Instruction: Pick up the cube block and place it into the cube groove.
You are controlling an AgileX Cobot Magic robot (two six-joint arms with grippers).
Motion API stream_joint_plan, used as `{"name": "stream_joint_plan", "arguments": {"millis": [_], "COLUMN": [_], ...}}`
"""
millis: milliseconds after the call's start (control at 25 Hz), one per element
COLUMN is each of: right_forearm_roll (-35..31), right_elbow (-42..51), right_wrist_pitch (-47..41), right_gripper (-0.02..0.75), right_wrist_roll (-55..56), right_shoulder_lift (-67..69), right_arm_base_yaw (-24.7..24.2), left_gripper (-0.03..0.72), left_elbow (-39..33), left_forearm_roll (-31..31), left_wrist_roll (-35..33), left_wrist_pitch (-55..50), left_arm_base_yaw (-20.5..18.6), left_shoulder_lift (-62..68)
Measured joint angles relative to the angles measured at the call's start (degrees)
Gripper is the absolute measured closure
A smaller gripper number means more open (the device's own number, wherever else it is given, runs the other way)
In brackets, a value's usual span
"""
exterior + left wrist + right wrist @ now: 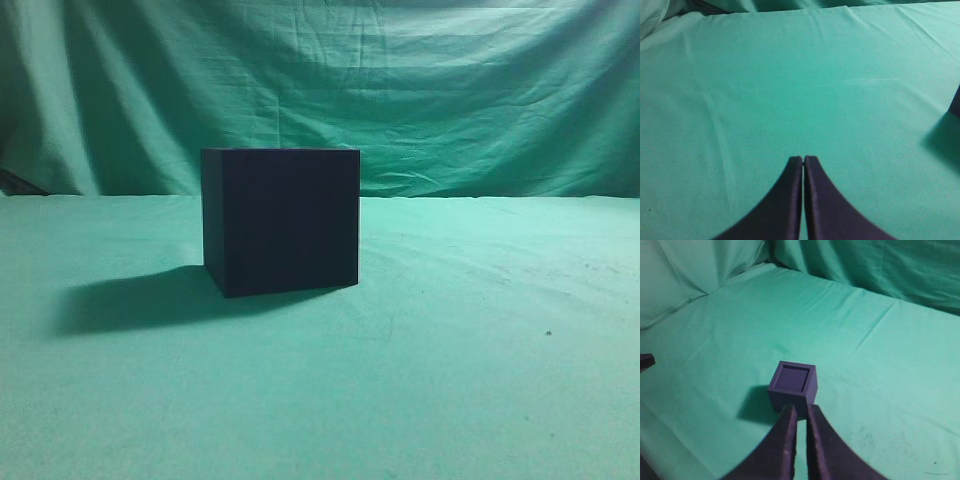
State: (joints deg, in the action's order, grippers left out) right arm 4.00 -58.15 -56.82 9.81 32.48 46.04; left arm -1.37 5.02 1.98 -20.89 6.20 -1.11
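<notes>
The cube groove (280, 220), a large near-black box, stands alone at the middle of the green cloth. In the right wrist view it (810, 385) looks dark purple, with a thin rim round its top. A square purple face (792, 378) lies just inside that rim; it looks like the cube block's top, sunk into the groove. No separate small cube shows anywhere. My right gripper (801, 407) hangs just in front of and above the box, closed to a narrow slit and empty. My left gripper (803, 159) is shut and empty over bare cloth. The box's edge (956, 102) shows at the far right of the left wrist view.
Green cloth covers the table (480, 380) and hangs as a backdrop (450, 90). The box casts a shadow to its left (130, 300). A dark part (645, 361) pokes in at the left edge of the right wrist view. Neither arm shows in the exterior view.
</notes>
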Motion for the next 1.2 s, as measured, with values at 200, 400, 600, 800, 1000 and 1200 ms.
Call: {"name": "stream_joint_plan", "arguments": {"millis": [200, 400, 600, 800, 1000, 1200], "right_forearm_roll": [3.0, 6.7, 7.8, 5.4, 3.8, 3.7], "right_elbow": [0.0, 0.6, 7.8, 18.8, 30.8, 42.3], "right_wrist_pitch": [-3.1, -4.0, -0.8, 7.2, 16.5, 28.3], "right_gripper": [0.689, 0.689, 0.689, 0.689, 0.689, 0.689], "right_wrist_roll": [-0.4, -1.3, -1.6, -1.8, -1.9, -2.0], "right_shoulder_lift": [-3.0, -3.4, -7.2, -15.7, -23.8, -29.8], "right_arm_base_yaw": [0.0, 0.0, -2.2, -10.7, -21.5, -30.4], "left_gripper": [0.688, 0.688, 0.688, 0.688, 0.688, 0.688], "left_elbow": [0.0, 0.0, 0.0, 0.0, 0.0, 0.0], "left_forearm_roll": [0.0, 0.0, 0.0, 0.0, 0.0, 0.0], "left_wrist_roll": [0.0, 0.0, 0.0, 0.0, 0.0, 0.0], "left_wrist_pitch": [0.0, 0.0, 0.0, 0.0, 0.0, 0.0], "left_arm_base_yaw": [0.0, 0.0, 0.0, 0.0, 0.0, 0.0], "left_shoulder_lift": [0.0, 0.0, 0.0, 0.0, 0.0, 0.0]}}
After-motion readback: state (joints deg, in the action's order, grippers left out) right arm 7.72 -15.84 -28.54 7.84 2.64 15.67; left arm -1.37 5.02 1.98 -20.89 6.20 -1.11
